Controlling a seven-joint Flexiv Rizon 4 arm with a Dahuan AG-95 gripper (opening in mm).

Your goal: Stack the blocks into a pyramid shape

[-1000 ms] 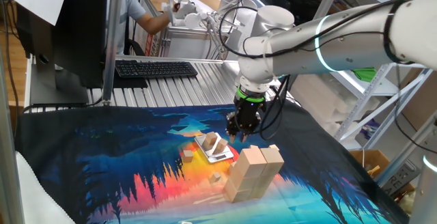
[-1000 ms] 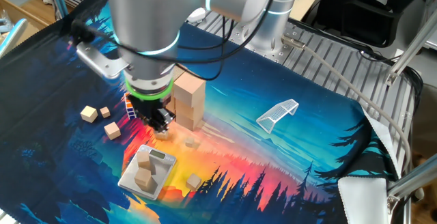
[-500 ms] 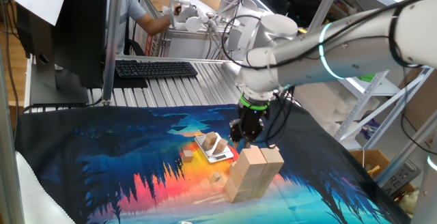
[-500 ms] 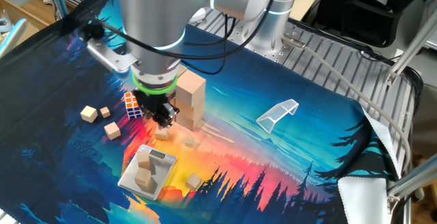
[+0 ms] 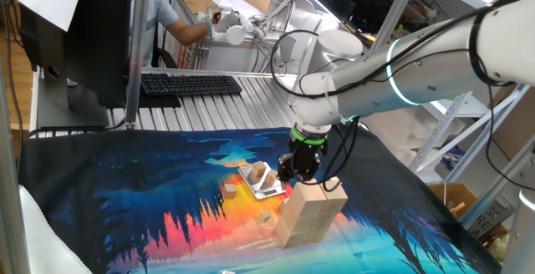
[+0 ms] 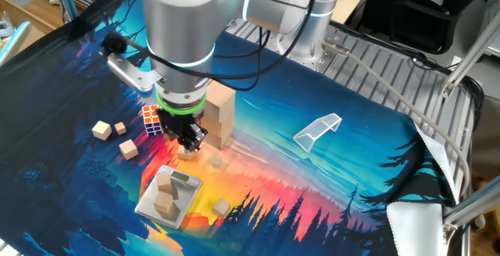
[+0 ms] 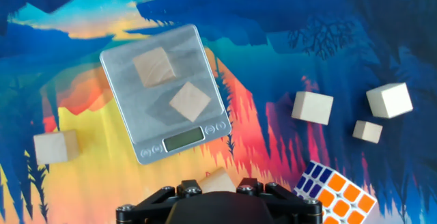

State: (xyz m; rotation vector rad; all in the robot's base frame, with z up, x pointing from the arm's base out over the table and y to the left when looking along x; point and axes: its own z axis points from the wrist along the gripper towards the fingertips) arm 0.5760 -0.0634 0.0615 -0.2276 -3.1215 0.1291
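Note:
A stack of larger tan bricks point(image 5: 309, 211) stands on the printed cloth and also shows in the other fixed view point(image 6: 217, 114). My gripper point(image 6: 190, 140) hangs low just beside that stack, its jaws apart. In the hand view a small tan block point(image 7: 218, 181) lies on the cloth between my fingertips point(image 7: 189, 187). I cannot tell whether they touch it. Two small blocks point(image 7: 153, 67) point(image 7: 190, 101) rest on the silver scale point(image 7: 130, 132). Loose small cubes lie to the right point(image 7: 313, 107) point(image 7: 389, 100) point(image 7: 369, 131) and one to the left point(image 7: 51, 147).
A Rubik's cube point(image 6: 151, 120) sits close beside my gripper and the brick stack. A white wire piece point(image 6: 319, 128) lies further off on the cloth. Small bits point(image 6: 223, 207) point(image 6: 219, 162) lie near the scale point(image 6: 148, 209). A keyboard point(image 5: 191, 83) lies behind the cloth.
My gripper has moved sideways toward the brick stack and a little lower, ending over the small block on the cloth. The blocks and scale have not moved.

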